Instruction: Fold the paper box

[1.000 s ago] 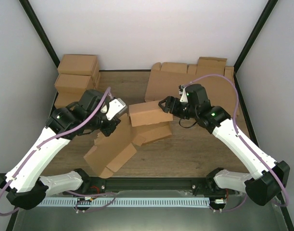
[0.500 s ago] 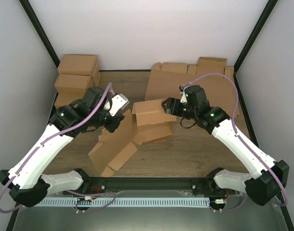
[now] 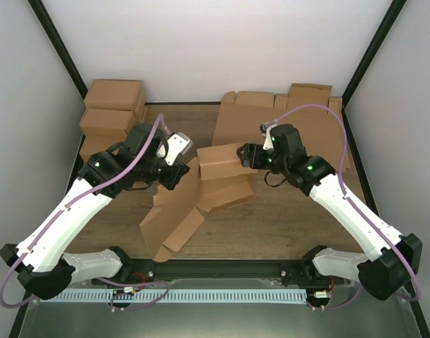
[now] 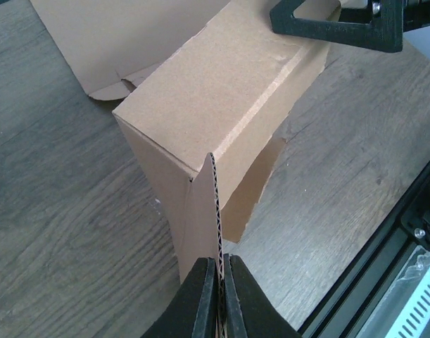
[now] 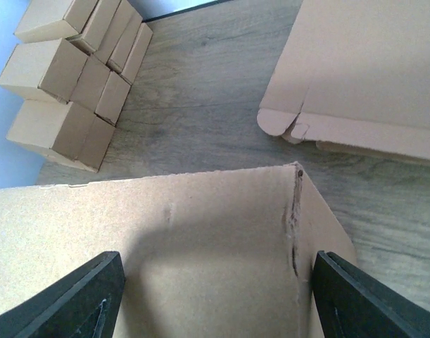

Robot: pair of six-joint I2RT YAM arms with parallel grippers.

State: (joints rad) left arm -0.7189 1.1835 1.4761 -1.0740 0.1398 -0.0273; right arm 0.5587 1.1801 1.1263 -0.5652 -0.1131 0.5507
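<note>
The half-folded paper box (image 3: 200, 184) stood mid-counter (image 3: 285, 222), between the two arms. Its thin flap edge could slip free or crease if the left pincer (image 4: 218, 278), clamped on it, pulled sideways. The right pincer (image 3: 244, 155) was spread wide against the box's right end. Both arms reached inward, elbows outward.

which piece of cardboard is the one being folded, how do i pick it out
Look at the middle of the wooden table. The paper box is the brown piece there, one flap pinched by the left end effector, the right end effector at its top panel. Unlike the flat blanks behind it and the closed boxes at back left, it stands half folded.
</note>
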